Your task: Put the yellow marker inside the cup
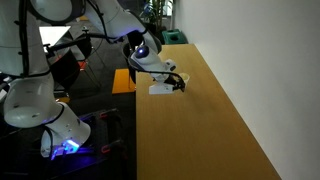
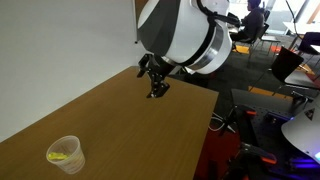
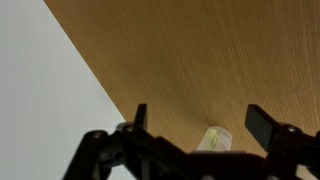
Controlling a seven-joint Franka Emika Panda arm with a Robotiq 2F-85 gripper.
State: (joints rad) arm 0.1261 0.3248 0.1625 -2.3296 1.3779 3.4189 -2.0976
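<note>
The cup point(image 2: 65, 153) stands upright near the front corner of the wooden table point(image 2: 135, 130). The yellow marker point(image 2: 58, 156) lies inside it. In the wrist view the cup point(image 3: 213, 141) shows small and far off, low between my fingers, with the marker's yellow point(image 3: 210, 133) inside it. My gripper point(image 2: 157, 90) is open and empty, hovering well above the table, a little to one side of the cup. It also shows in an exterior view point(image 1: 178, 82) and in the wrist view point(image 3: 200, 120). The cup shows in that exterior view.
The table point(image 1: 210, 130) is long and narrow with bare wood. Its edge runs diagonally in the wrist view, with a pale surface point(image 3: 50, 90) beyond it. Chairs, a person point(image 2: 250, 20) and lit equipment point(image 1: 65, 145) stand off the table.
</note>
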